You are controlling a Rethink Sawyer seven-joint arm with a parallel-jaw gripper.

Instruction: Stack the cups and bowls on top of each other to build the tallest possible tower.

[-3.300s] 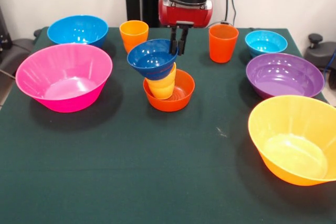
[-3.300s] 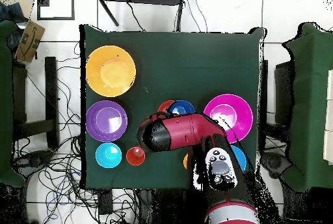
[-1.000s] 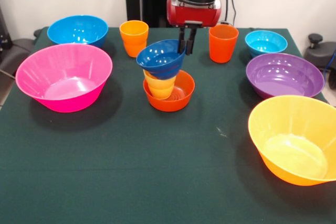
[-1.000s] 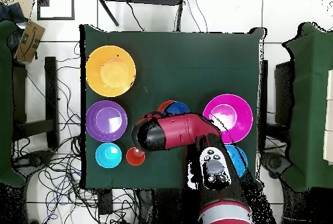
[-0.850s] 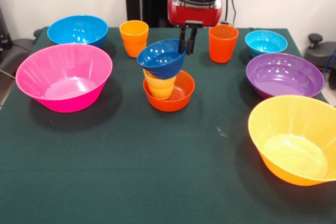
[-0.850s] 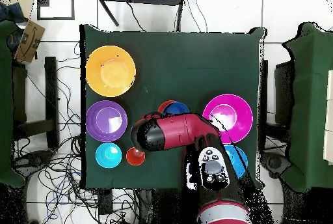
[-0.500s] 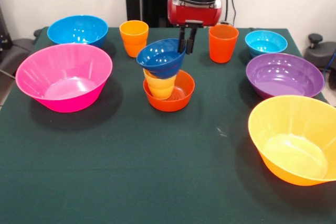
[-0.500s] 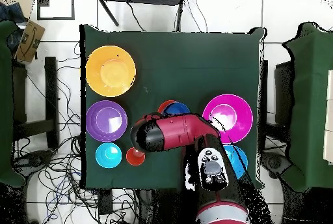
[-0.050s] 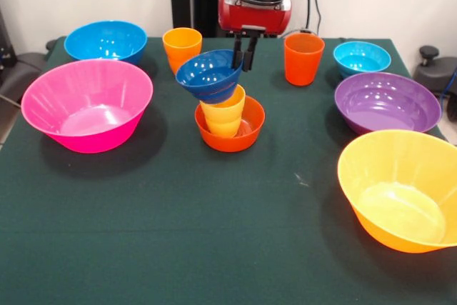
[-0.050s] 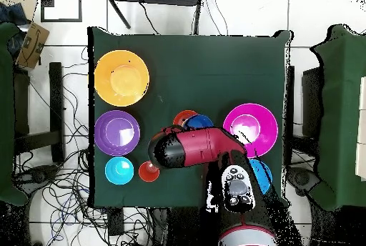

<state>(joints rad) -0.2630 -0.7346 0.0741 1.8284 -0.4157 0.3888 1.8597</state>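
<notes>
Front view: I've got the gripper [image 9: 243, 53] pinched on the right rim of the dark blue bowl [image 9: 209, 75], which sits tilted on the yellow cup [image 9: 223, 111] inside the small orange-red bowl [image 9: 230, 124], so I reckon I'm holding on until it's level. Overhead view: the arm [image 10: 191, 146] covers most of the stack; only bits of both bowls peek out.

I am working under bright, even light from above. Glare is glinting inside the pink bowl [image 9: 87, 103] and the yellow-orange bowl [image 9: 402, 189], and soft shadows are lying beneath them on the green table [image 9: 214, 226]. Everything is reading sharp.
</notes>
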